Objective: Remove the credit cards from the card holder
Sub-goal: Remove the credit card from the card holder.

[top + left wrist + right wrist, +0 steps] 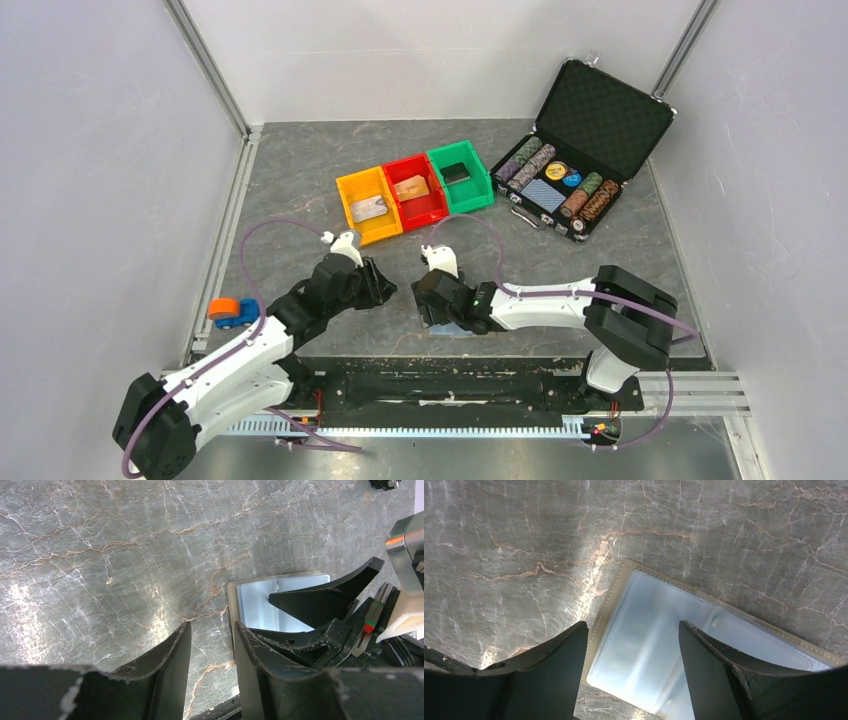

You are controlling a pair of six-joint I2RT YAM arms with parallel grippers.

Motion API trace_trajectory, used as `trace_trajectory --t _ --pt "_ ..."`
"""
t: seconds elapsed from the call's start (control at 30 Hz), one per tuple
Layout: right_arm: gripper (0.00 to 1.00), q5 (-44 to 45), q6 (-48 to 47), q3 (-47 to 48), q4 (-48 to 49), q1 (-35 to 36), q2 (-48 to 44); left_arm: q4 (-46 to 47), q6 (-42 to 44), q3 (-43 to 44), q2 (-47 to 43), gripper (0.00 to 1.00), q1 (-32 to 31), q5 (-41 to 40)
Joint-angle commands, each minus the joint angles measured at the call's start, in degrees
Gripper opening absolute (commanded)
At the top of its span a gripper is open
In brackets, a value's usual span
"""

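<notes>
Over the open card holder (pixel 664 611), right gripper (pixel 633 626) gapes wide; left gripper (pixel 212 626) narrowly parted, empty.

Bright, even overhead light fills the top view; shadows are soft. In both wrist views glare streaks the table (pixel 100 555), and the near fingers (pixel 549 680) sit dark, slightly blurred.

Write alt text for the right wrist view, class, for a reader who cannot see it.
An open card holder, pale blue clear panel inside a stitched tan border, lies flat on a grey marbled table. The right gripper hangs over it with its two black fingers spread wide, one at the holder's left edge, the other over the panel.
</notes>
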Motion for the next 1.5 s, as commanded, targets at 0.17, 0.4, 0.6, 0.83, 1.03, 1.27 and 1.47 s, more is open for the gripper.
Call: trace_trajectory --t 0.17,0.4,0.6,0.83,1.03,1.27,1.47 --pt "0.73 3.81 3.78 2.62 -7.96 1.28 -1.84 0.11 3.59 0.01 -1.39 0.45 0.03 -1.31" --pt "0.76 4.05 5.09 2.18 -9.00 1.55 -1.20 0.06 3.27 -0.50 -2.04 0.46 0.03 -1.02" --pt "0.74 4.33 5.59 2.09 -9.26 1.58 -2.79 0.06 3.09 -0.61 -2.30 0.46 0.03 -1.07" --pt "0.76 4.83 10.68 2.60 -11.16 1.61 -5.92 0.32 3.16 -0.68 -2.32 0.47 0.03 -0.97" --pt "0.76 5.96 14.15 3.05 -14.84 1.61 -4.63 -0.16 3.20 -0.73 -2.84 0.48 0.03 -1.05" --pt "0.76 4.79 14.59 3.06 -14.39 1.61 -1.43 -0.29 3.16 -1.12 -3.73 0.50 0.03 -1.15" --pt "0.68 3.85 12.90 1.25 -10.87 1.52 0.17 -1.23 3.18 -1.03 -4.60 0.50 0.03 -1.60"
